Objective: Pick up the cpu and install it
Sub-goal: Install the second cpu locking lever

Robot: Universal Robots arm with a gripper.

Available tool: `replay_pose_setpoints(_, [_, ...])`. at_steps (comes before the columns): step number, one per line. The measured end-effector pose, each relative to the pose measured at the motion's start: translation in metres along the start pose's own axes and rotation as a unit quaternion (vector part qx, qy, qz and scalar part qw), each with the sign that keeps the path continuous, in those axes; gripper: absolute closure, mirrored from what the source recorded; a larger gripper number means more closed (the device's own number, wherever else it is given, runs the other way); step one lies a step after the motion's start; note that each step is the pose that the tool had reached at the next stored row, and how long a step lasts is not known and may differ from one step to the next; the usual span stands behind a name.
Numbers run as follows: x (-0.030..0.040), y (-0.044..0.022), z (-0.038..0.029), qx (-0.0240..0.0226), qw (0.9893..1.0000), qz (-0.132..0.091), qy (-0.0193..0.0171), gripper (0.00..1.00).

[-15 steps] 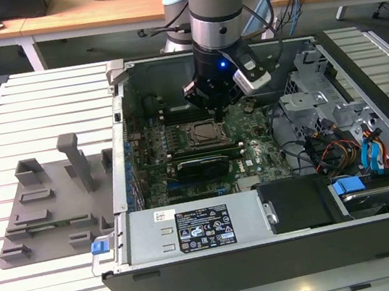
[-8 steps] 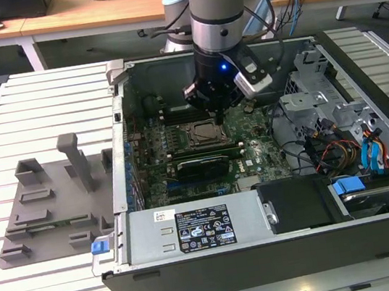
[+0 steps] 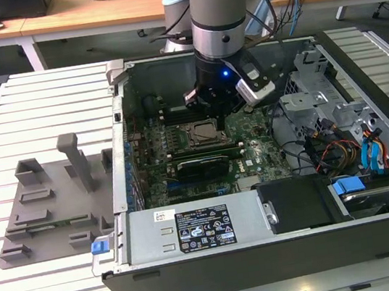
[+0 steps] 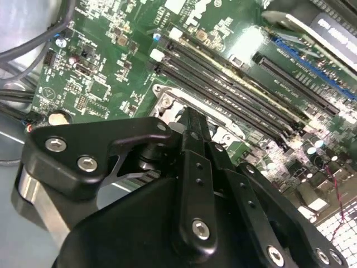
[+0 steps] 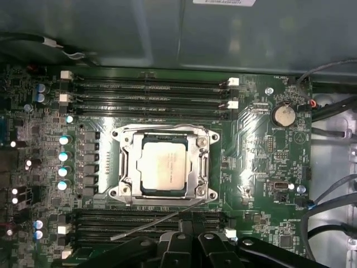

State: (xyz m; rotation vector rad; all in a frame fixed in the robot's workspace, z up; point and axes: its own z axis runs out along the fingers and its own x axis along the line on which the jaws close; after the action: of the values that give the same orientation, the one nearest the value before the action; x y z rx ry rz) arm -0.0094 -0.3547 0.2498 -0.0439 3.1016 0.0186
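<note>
CPU [image 3: 203, 132] sits in the socket [image 3: 187, 133] on the green motherboard [image 3: 258, 156] inside the open computer case [image 3: 218, 255], as the exterior view shows. The gripper [image 3: 213, 110] hangs just above the socket, at its far right side, with the arm [image 3: 217, 10] going straight up from it. On the exterior view's left, right next to the case, a grey tray [image 3: 46, 204] with upright posts stands on the slatted white table [image 3: 41, 102].

In the first wrist view the cpu [image 5: 164, 169] lies flat in the square socket [image 5: 125, 167], its silver top bare, with the metal frame around it. A thin lever [image 5: 153, 222] stands loose beside the socket, between it and the black gripper parts [image 5: 192, 245]. Dark memory slots [image 5: 148, 89] run along two opposite sides of the socket.

In the second wrist view the black gripper body [image 4: 195, 184] covers much of the socket [image 4: 167, 103]. The pincer is shut. I see nothing held in it.
</note>
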Motion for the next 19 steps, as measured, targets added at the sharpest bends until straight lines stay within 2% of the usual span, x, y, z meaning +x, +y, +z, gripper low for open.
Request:
replay_pose_setpoints(2, [0.0074, -0.0019, 0.0001, -0.0040, 1.0000, 0.000, -0.0001, 0.89])
replay_pose_setpoints(3, [0.0096, -0.0028, 0.0001, -0.0078, 1.0000, 0.000, -0.0002, 0.89])
replay_pose_setpoints(4, [0.0126, -0.0046, 0.0000, -0.0158, 0.9999, 0.001, -0.0005, 0.89])
replay_pose_setpoints(5, [0.0137, -0.0054, -0.0001, -0.0206, 0.9998, 0.001, -0.0006, 0.89])
replay_pose_setpoints(7, [0.0175, -0.0092, -0.0002, -0.0414, 0.9991, 0.002, -0.0011, 0.89])
replay_pose_setpoints(9, [0.0200, -0.0121, -0.0004, -0.0561, 0.9984, 0.002, -0.0016, 0.89])
replay_pose_setpoints(10, [0.0214, -0.0137, -0.0005, -0.0663, 0.9978, 0.003, -0.0018, 0.89])
replay_pose_setpoints(11, [0.0235, -0.0166, -0.0006, -0.0821, 0.9966, 0.003, -0.0023, 0.89])
replay_pose_setpoints(12, [0.0246, -0.0183, -0.0006, -0.0909, 0.9958, 0.004, -0.0026, 0.89])
replay_pose_setpoints(13, [0.0249, -0.0191, -0.0005, -0.0925, 0.9957, 0.004, -0.0027, 0.89])
replay_pose_setpoints(19, [0.0252, -0.0202, 0.0029, -0.0925, 0.9957, 0.004, -0.0026, 0.89])
